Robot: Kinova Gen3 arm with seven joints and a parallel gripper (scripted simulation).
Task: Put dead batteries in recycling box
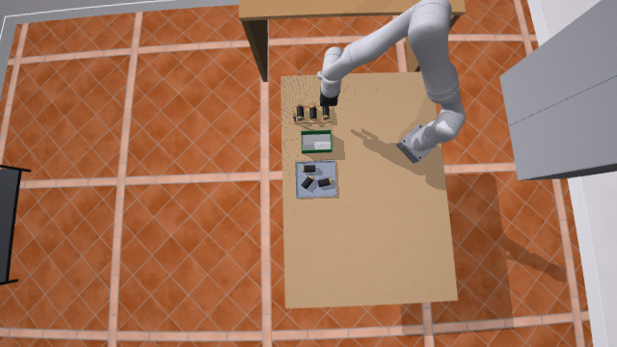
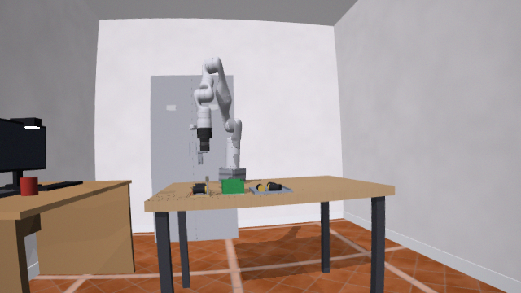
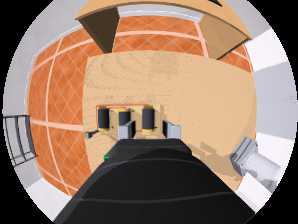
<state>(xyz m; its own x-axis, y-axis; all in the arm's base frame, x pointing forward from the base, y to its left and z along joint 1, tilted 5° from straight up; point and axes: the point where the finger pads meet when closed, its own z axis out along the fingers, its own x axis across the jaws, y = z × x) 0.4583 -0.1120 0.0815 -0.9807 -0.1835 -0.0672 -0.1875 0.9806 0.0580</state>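
Note:
Three black batteries (image 1: 312,113) sit side by side in the battery holder (image 1: 317,115) near the table's far left edge; they also show in the wrist view (image 3: 127,120). Three more black batteries with yellow ends (image 1: 315,181) lie loose on the grey tray (image 1: 316,179). The green recycling box (image 1: 316,142) stands on the table between holder and tray. It looks empty apart from its pale floor. My gripper (image 1: 329,100) is open and empty. It hangs well above the table in the side view (image 2: 204,148), over the right end of the holder. I cannot make out the bulb.
The arm's base (image 1: 415,144) stands at the table's right edge. A second desk (image 2: 61,195) with a monitor and a red cup (image 2: 28,185) stands to the left. A grey cabinet (image 2: 191,122) stands behind the table.

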